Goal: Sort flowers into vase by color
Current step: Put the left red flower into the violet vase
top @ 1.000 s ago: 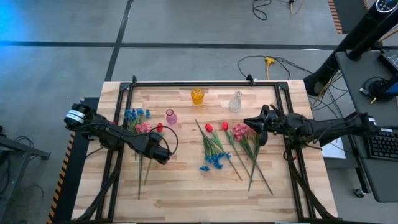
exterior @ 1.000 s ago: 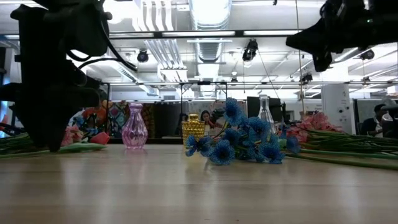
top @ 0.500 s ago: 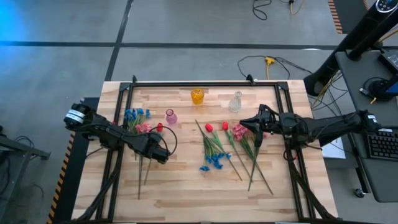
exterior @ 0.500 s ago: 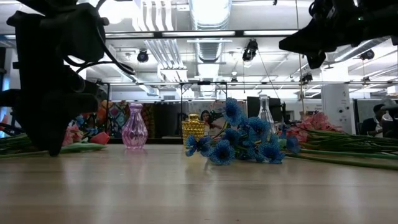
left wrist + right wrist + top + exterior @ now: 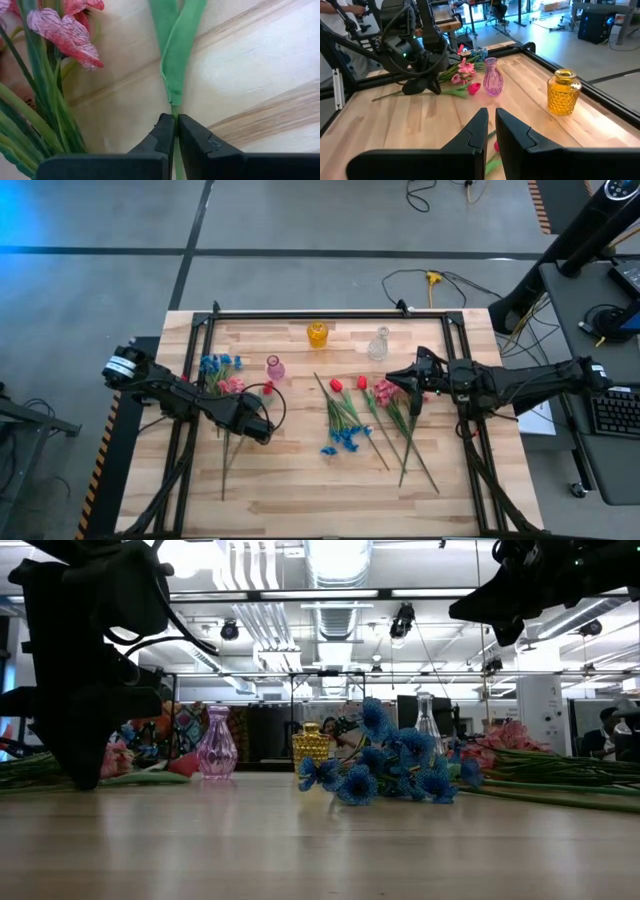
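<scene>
My left gripper (image 5: 175, 118) is shut on the green stem of a red flower (image 5: 268, 388) that lies on the table left of centre, beside pink (image 5: 231, 385) and blue flowers (image 5: 215, 364). A pink vase (image 5: 275, 367), a yellow vase (image 5: 317, 334) and a clear vase (image 5: 378, 343) stand toward the far edge. More red (image 5: 336, 385), blue (image 5: 345, 438) and pink flowers (image 5: 386, 391) lie right of centre. My right gripper (image 5: 392, 377) hovers shut above those pink blooms, touching nothing. My left gripper pinches the red flower's thin stem (image 5: 174, 109) between its two fingertips, just below the pair of green leaves (image 5: 175, 55). The fingers come down on it from above, slanting. The flower lies flat on the table, its bud (image 5: 474, 88) close to the pink vase.
A black frame (image 5: 330, 313) runs along the table's far edge and sides. Long stems (image 5: 405, 445) fan out toward the near right. Bare wood lies along the near edge (image 5: 300, 500). A person shows in the room beyond the table (image 5: 340, 15).
My left gripper's fingers have come together on the red flower's stem, and the bud has slid a little toward the table's right, closer to the pink vase. My right gripper has shifted slightly toward the table's left above the pink blooms.
</scene>
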